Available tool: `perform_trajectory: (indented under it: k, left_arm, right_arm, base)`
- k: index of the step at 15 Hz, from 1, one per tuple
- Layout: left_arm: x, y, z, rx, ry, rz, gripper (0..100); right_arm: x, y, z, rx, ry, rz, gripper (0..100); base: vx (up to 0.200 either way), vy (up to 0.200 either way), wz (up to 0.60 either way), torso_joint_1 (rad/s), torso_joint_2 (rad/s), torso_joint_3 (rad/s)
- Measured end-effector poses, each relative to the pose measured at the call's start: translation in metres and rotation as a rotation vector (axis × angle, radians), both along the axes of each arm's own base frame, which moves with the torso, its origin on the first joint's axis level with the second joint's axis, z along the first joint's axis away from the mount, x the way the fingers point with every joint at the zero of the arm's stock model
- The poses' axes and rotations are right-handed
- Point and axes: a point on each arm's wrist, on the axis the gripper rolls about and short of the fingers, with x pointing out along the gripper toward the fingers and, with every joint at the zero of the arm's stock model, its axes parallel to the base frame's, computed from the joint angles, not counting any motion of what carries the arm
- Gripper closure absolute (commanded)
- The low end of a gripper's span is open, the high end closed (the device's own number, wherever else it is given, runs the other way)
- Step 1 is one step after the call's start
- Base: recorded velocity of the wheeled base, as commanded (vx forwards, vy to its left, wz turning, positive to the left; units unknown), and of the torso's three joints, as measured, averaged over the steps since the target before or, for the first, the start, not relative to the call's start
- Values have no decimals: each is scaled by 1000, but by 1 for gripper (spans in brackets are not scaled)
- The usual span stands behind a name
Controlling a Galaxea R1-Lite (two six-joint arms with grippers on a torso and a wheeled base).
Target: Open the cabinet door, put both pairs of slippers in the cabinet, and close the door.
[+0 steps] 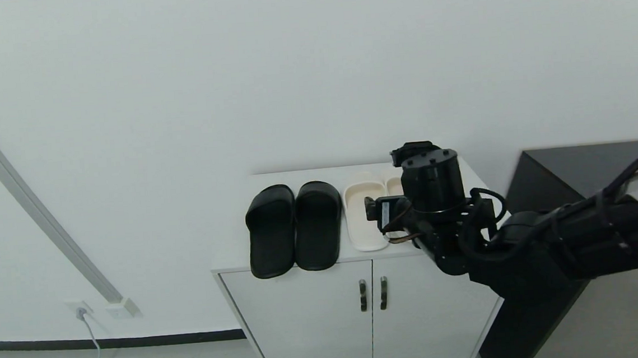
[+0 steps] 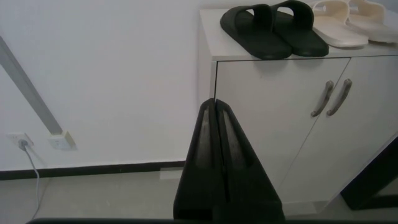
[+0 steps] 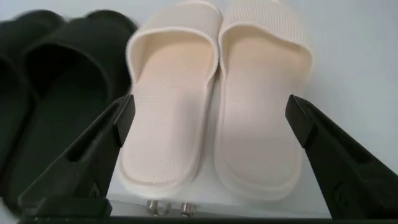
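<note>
The white cabinet (image 1: 307, 326) stands against the wall with both doors closed and its two handles (image 1: 373, 293) side by side at the middle. On its top lie a black pair of slippers (image 1: 294, 228) and, to their right, a cream pair of slippers (image 1: 362, 212), partly hidden by my right arm. My right gripper (image 3: 211, 134) hangs open just above the cream pair (image 3: 214, 99), one finger on each side, holding nothing. My left gripper (image 2: 215, 106) is shut and empty, low and to the left of the cabinet (image 2: 267, 112), in front of its left front corner.
A dark table (image 1: 576, 166) stands close to the cabinet's right side. Left of the cabinet are bare floor, a wall socket with a cable (image 1: 81, 311) and a grey slanted conduit (image 1: 29, 205).
</note>
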Motion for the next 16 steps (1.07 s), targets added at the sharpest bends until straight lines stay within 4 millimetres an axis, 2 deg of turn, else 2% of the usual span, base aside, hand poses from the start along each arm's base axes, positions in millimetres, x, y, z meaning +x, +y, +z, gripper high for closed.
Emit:
perform_trajectory:
  k: [7,15,16]
  left_arm:
    - [0,0,0,0,0,0,100]
    - [0,0,0,0,0,0,100]
    - [0,0,0,0,0,0,100]
  right_arm:
    - [59,15,-27,-52,23,-70,0]
    - [111,19,-37,-70,-6,-118,0]
    - [115,20,-37,-69,-8,-122,100]
  base:
    - [0,0,0,0,0,0]
    - [0,0,0,0,0,0]
    - [0,0,0,0,0,0]
